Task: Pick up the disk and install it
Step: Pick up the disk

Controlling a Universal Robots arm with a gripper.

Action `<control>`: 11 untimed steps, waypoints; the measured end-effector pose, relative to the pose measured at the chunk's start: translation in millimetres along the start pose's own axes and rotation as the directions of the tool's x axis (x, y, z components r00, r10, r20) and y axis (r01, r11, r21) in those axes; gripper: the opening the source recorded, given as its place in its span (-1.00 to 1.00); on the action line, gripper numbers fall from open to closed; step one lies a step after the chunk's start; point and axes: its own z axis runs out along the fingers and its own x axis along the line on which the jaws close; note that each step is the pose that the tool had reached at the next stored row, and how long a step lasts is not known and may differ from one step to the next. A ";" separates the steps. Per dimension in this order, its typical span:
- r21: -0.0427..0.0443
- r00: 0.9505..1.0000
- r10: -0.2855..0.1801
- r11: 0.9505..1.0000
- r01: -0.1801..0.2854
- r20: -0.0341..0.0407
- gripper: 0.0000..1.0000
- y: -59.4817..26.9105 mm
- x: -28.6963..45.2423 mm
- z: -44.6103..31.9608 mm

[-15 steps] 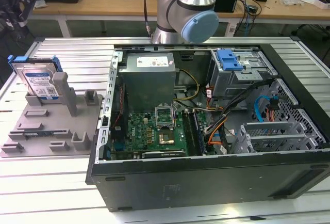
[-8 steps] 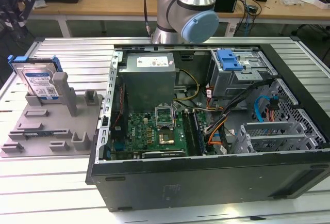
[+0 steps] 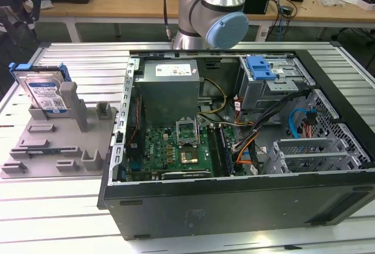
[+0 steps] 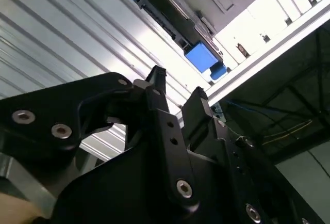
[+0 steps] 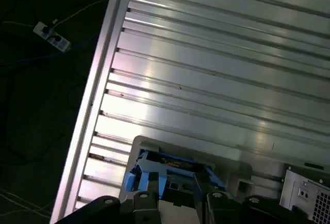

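Now disk (image 3: 45,93) stands on edge, tilted, in grey holder (image 3: 58,148).

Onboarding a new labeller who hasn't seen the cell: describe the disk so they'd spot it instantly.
At the exterior view's left of the open black computer case lies a grey fixture tray. The disk stands tilted on edge at its far end. Unlike the plain grey posts beside it, it is silver with a white-and-blue label and a blue frame.

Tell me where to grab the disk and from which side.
Probably its upper end, pinched across the two flat faces, coming from above: the disk stands nearly upright in the grey holder, whose posts crowd its lower part.
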 end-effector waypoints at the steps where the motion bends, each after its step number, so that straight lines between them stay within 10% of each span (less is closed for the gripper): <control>1: 0.000 1.000 -0.016 1.000 0.016 -0.002 -0.16 0.0 0.0 0.0; 5: 0.001 0.985 -0.174 0.985 0.174 -0.015 -0.16 0.0 0.0 0.6; 11: 0.001 0.957 -0.291 0.957 0.291 -0.023 -0.16 0.0 0.0 0.7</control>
